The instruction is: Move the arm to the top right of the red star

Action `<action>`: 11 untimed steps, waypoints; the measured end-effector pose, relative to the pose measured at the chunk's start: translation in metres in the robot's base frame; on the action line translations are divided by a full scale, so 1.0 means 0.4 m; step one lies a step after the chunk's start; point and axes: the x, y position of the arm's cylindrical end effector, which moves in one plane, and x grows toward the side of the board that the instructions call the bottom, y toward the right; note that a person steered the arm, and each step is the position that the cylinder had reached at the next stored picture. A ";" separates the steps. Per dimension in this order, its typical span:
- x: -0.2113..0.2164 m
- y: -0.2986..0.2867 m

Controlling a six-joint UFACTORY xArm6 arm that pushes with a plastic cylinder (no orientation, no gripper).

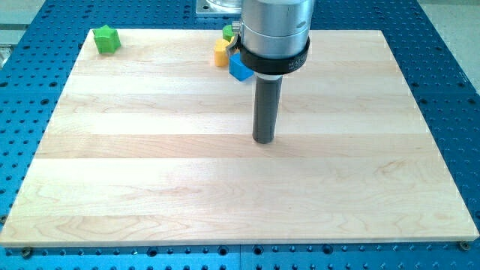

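On the view's far left, well apart from my tip and toward the view's top, a green star sits near the corner of the counter. I judge it has no part in this task.

Going right, three blocks are huddled together at the top edge of the counter, just beside the arm's body: a yellow block, behind it a green block whose shape I cannot make out, and a blue block, partly covered by the black collar of the arm. All three lie toward the view's top and slightly to the view's left of my tip.

My tip rests on bare wood close to the middle of the counter, touching no block. This arm has no fingers at all, only the straight dark rod, so there is nothing that could be apart, together or clamped.

The red star, the thing of the task, I cannot find anywhere. Perhaps it is hidden behind the wide metal body of the arm at the view's top, but this is only my guess. Until I see it, I cannot judge how far my tip is from its top right.

There are no containers on the counter. To the view's right of my tip the wood carries nothing.
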 end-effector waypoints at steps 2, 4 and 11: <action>0.033 -0.038; 0.004 0.013; -0.681 -0.044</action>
